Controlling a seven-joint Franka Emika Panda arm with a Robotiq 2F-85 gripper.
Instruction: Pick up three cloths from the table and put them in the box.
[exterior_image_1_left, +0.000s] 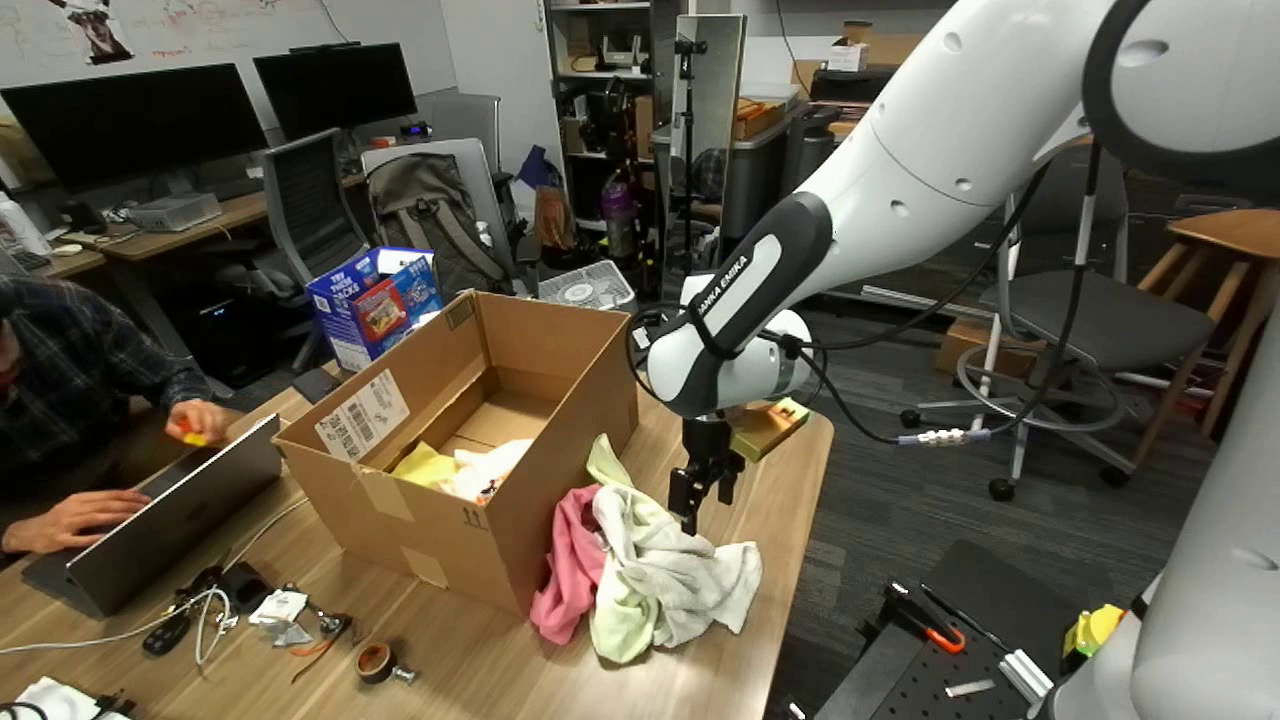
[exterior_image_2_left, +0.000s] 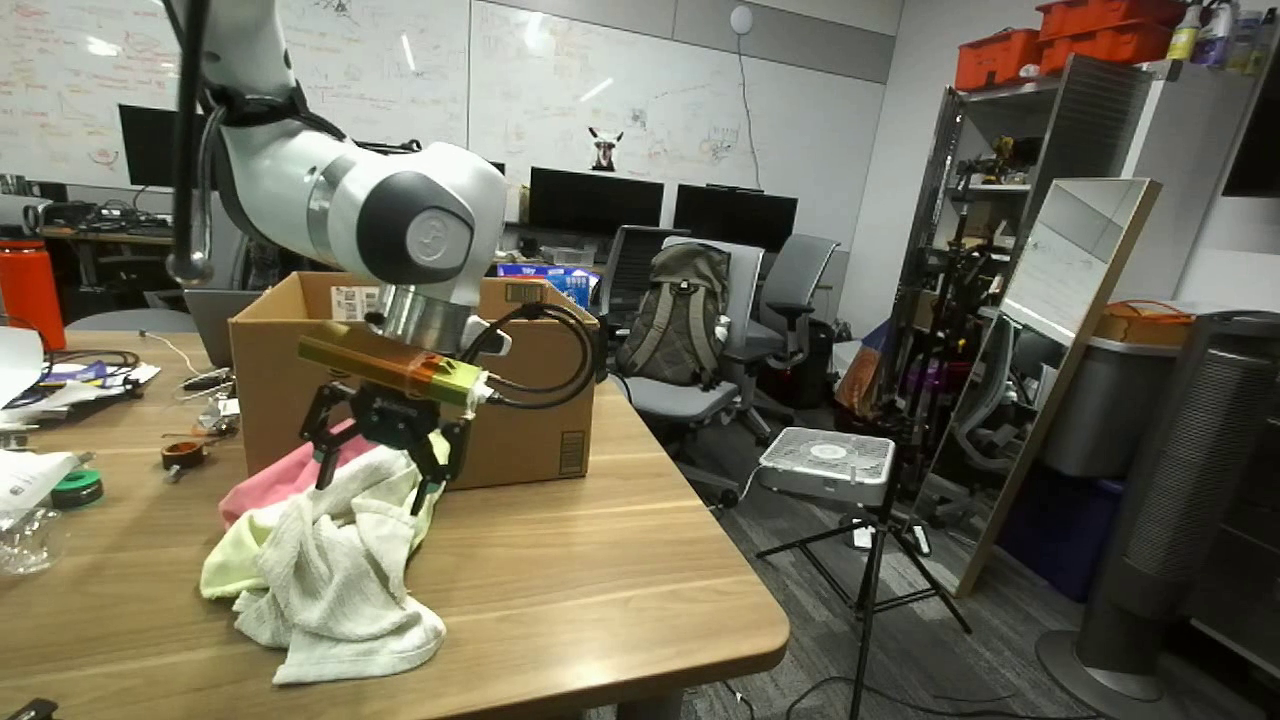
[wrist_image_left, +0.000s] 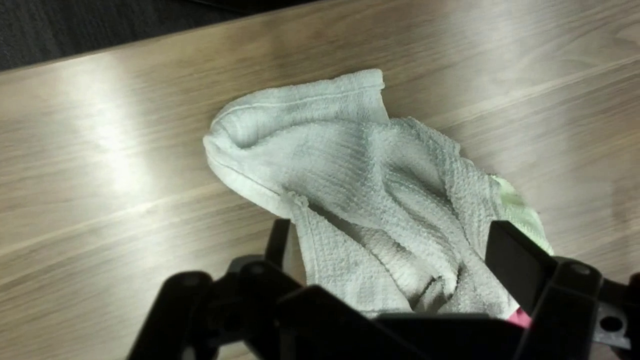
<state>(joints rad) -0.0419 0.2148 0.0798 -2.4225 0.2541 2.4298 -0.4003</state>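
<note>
The claw (exterior_image_2_left: 371, 494) is spread wide, nothing gripped; the white cloth (exterior_image_2_left: 335, 590) is bunched below it, stretched toward the nearest edge of the surface (exterior_image_2_left: 590, 590).

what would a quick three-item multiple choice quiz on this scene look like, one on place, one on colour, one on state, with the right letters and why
1. Where does the pink cloth lie?
A) on the table, beside the box
B) inside the box
C) under the table

2. What colour is the central cloth in the wrist view?
A) blue
B) orange
C) off-white

3. How does the end effector stand?
A) closed on the box
B) open
C) closed with nothing held

1 A: both exterior views show it outside, on the wood.
2 C: its fabric looks pale and whitish.
3 B: its fingers stand well apart in the wrist view.
</note>
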